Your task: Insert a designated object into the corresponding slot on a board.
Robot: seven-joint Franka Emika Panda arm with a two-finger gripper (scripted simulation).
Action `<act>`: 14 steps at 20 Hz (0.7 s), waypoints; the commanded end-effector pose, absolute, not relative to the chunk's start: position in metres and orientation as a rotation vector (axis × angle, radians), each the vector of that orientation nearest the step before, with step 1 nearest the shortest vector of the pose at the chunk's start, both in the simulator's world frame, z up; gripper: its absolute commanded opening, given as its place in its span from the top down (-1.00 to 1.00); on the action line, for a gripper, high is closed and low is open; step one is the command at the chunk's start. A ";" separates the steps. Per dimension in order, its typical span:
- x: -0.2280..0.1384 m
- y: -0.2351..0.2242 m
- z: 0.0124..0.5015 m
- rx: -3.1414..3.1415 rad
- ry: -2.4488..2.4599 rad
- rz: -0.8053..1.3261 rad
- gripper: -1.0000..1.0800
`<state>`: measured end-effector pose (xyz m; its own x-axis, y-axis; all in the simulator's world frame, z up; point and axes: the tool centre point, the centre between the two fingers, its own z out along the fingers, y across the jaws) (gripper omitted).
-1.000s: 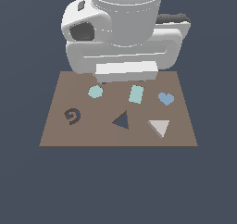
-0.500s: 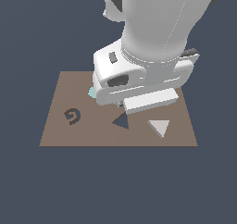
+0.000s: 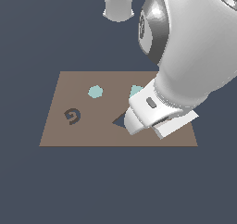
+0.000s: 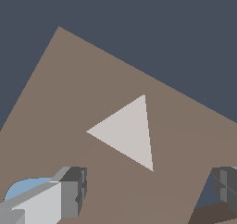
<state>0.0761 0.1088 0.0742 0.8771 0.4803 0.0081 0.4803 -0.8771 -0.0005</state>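
The approach to pick up is in hand: the gripper (image 4: 146,190), jaws wide and empty, hangs over the whitish triangular block (image 4: 127,133) on the brown board (image 3: 92,135), and next must descend to straddle it before carrying it to the dark triangular slot (image 3: 119,121).

We found the brown board (image 3: 60,130) lying flat on a plain dark ground (image 3: 28,186). Taking the dark spiral mark (image 3: 72,116) as reference, a teal hexagon (image 3: 95,91) sat beyond it toward the exterior view's right, and the navy triangular slot (image 3: 119,121) further right, partly hidden. In the wrist view, the whitish triangular block (image 4: 126,133) lay flat on the board, near a corner.
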 end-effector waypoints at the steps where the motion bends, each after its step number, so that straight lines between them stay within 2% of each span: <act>1: 0.080 0.120 0.065 -3.024 -0.844 -0.008 -0.92; 14: 0.084 0.136 0.047 -2.998 -0.937 0.001 -0.92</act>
